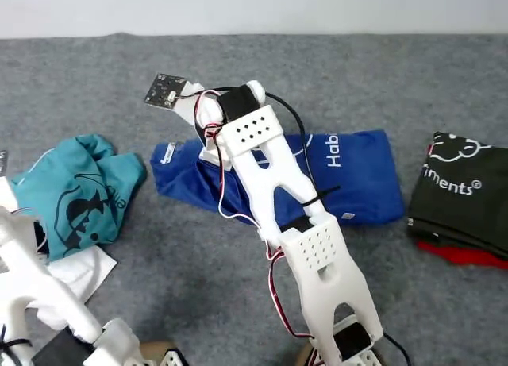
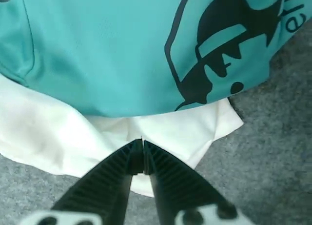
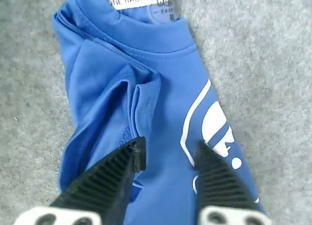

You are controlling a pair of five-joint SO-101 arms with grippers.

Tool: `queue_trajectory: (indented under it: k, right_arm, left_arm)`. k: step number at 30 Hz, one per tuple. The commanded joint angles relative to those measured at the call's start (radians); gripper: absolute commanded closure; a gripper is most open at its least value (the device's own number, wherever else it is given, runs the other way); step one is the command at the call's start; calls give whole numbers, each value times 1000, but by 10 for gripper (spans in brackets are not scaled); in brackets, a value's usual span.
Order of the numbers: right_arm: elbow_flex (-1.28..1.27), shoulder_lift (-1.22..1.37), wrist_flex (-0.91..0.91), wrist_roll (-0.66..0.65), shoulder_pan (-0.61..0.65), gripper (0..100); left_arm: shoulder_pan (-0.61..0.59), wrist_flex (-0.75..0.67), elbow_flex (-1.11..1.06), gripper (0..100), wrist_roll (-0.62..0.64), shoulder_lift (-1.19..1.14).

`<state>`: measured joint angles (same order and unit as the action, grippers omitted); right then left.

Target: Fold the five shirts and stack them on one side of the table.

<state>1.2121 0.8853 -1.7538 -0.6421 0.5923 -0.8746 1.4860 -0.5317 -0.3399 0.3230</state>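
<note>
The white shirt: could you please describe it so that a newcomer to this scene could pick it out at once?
On the grey table, a crumpled teal shirt with a dark print lies at the end by the left arm. The white shirt pokes out from under it, on the side toward that arm. It is the only white garment, with no print showing.

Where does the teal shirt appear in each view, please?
High view: teal shirt at the left, crumpled over the white shirt.
Left wrist view: just beyond the shut left end effector, overlapping the white shirt.
Right wrist view: the blue shirt instead.
Shared landmark: the white shirt.
</note>
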Motion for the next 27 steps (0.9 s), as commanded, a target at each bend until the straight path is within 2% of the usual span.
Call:
queue_trajectory:
  k: [1, 8, 13, 21, 27]
  right_arm:
    - [-14, -105, -45, 11, 61, 992]
    - [-319, -240, -42, 101, 203, 985]
    - [-439, -194, -39, 103, 216, 985]
    - [-439, -93, 41, -9, -50, 984]
    - [-442, -76, 77, -25, -116, 984]
  left_arm:
    - [6, -26, 8, 993, -2, 32]
    - [6, -26, 10, 993, -2, 32]
    - [6, -46, 5, 993, -2, 32]
    - [6, -44, 5, 993, -2, 32]
    - [23, -46, 4, 993, -2, 32]
